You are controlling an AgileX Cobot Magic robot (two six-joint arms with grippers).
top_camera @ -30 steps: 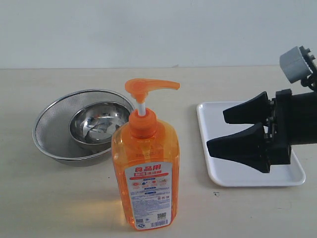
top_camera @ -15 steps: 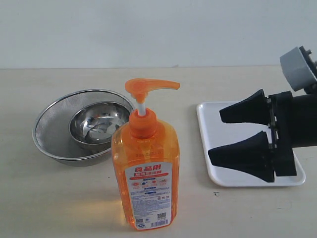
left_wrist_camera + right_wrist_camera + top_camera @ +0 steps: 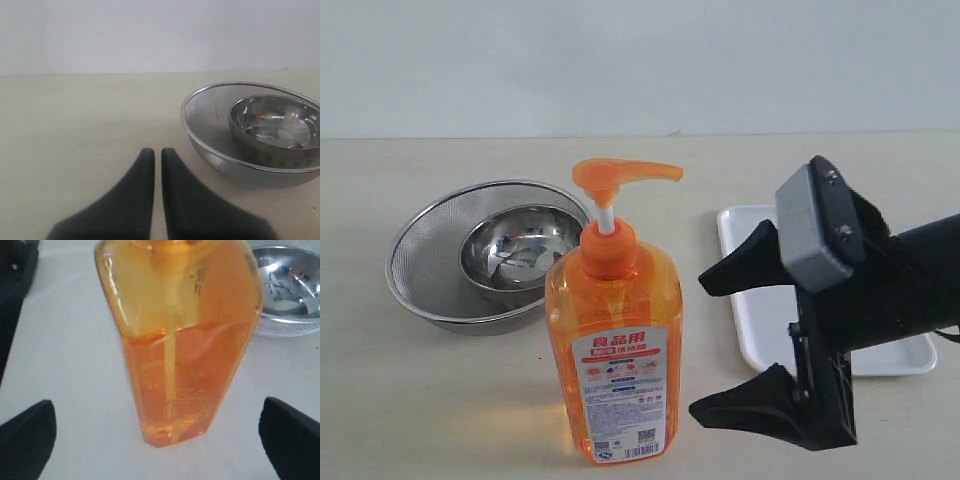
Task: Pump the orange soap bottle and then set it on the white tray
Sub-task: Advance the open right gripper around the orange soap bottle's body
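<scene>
By the table's (image 3: 440, 400) front edge, the right fingers (image 3: 748, 264) stood wide apart beside the upright orange soap bottle (image 3: 613, 350), while the left fingers (image 3: 142, 180) sat almost together.

The table (image 3: 420, 420) is a plain pale beige surface. Three things rest directly on it: the orange soap bottle (image 3: 615, 350) standing upright at the front, a round mesh strainer (image 3: 420, 270) behind it on the left side, and the white tray (image 3: 765, 330) lying flat on the right side.
</scene>
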